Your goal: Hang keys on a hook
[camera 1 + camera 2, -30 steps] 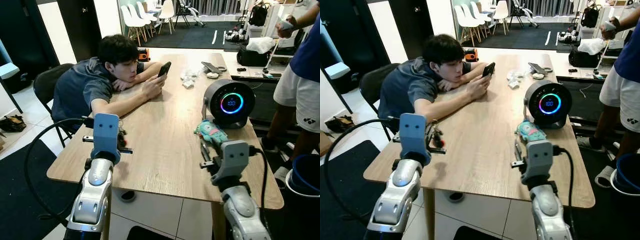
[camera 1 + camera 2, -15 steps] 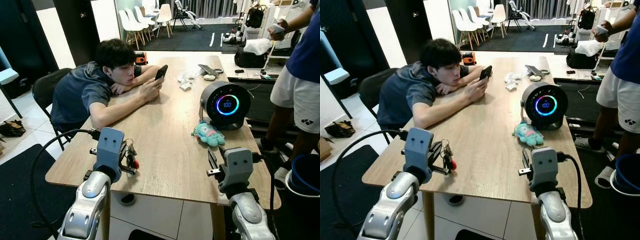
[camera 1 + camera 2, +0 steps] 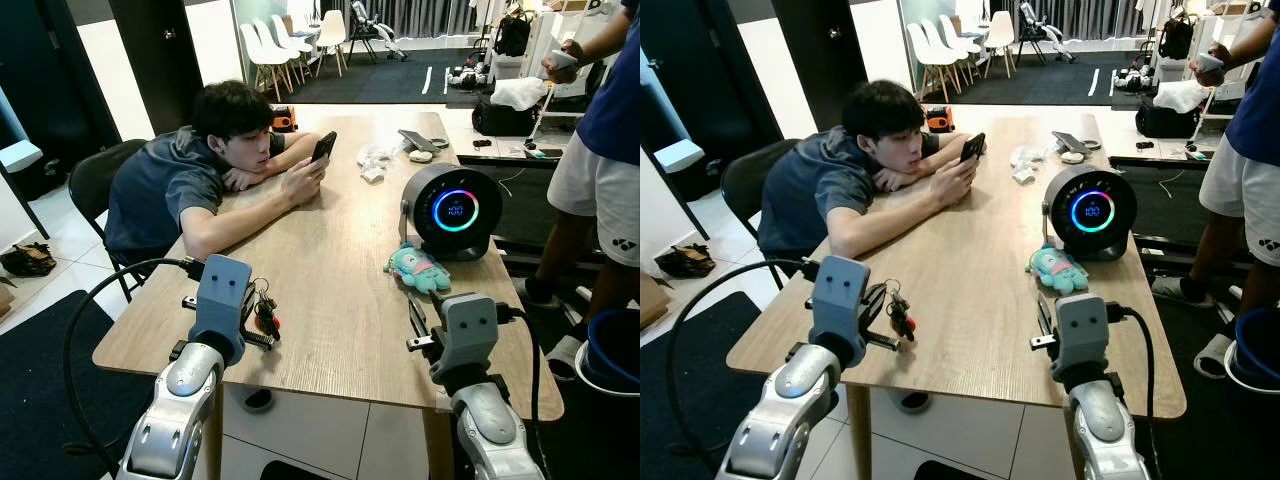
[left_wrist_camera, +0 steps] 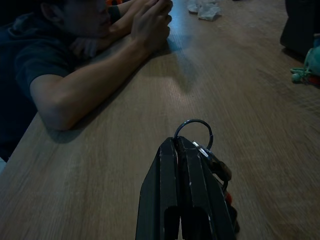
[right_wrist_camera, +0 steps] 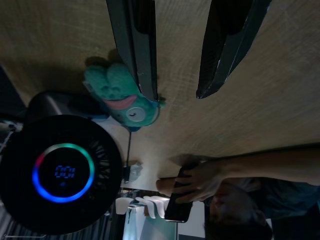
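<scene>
My left gripper (image 3: 252,310) hovers over the near left part of the wooden table (image 3: 330,250), shut on a bunch of keys (image 3: 266,318). The keys hang beside its black fingers (image 4: 172,165), with a metal ring (image 4: 193,120) sticking out past the tips and a red tag (image 4: 227,198) below. My right gripper (image 3: 414,316) stands open above the table's near right part, with nothing between its two fingers (image 5: 140,50). It points toward a teal plush toy (image 5: 125,95).
A seated person (image 3: 175,180) leans on the table's left side holding a phone (image 3: 323,146). A round black device with a glowing ring (image 3: 455,212) and the plush toy (image 3: 418,268) sit at the right. Another person (image 3: 600,150) stands at the right, beside a blue bucket (image 3: 612,350).
The whole picture has shifted a little, so the camera moved. The keys now show more plainly beside the left gripper. Both grippers keep their states.
</scene>
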Tool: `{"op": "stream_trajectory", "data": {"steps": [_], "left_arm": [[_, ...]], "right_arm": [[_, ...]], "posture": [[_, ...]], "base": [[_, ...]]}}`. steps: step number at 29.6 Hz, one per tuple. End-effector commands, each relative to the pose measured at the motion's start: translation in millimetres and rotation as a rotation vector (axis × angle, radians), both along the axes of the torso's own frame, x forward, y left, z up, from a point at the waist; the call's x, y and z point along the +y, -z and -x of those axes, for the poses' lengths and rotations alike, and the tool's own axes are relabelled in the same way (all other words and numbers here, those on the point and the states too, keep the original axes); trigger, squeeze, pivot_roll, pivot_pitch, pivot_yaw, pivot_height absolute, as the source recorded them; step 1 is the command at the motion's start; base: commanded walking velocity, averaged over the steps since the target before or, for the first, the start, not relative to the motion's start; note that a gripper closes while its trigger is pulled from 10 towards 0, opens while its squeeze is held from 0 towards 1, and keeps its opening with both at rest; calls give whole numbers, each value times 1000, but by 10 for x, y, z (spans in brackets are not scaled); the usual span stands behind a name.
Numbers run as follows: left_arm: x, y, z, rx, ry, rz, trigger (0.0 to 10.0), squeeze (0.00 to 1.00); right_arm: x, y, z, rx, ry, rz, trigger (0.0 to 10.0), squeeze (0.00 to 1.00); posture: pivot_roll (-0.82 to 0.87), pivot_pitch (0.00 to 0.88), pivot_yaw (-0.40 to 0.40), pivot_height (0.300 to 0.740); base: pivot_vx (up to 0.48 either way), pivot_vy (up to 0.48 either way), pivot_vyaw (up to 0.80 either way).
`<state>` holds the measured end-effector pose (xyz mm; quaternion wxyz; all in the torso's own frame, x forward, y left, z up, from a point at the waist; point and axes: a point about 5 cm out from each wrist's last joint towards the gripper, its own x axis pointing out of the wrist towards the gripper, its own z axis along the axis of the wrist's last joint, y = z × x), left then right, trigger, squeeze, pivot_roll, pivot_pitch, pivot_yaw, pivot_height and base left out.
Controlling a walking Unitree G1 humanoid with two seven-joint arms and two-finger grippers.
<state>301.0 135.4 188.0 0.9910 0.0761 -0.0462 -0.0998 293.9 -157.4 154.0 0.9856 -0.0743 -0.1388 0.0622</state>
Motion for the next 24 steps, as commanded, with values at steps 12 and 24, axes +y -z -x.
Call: {"op": "stream_trajectory", "data": {"steps": [12, 24], "left_arm": [[8, -67, -37, -43, -43, -1, 10000, 0], [-19, -69, -60, -50, -39, -5, 10000, 0]], "right_arm": [[134, 62, -36, 21, -39, -40, 10000, 0], [118, 50, -34, 12, -40, -40, 10000, 0]], "posture": [[13, 83, 108, 740], [1, 78, 109, 740]], "base": [[0, 0, 0], [0, 0, 0]]}}
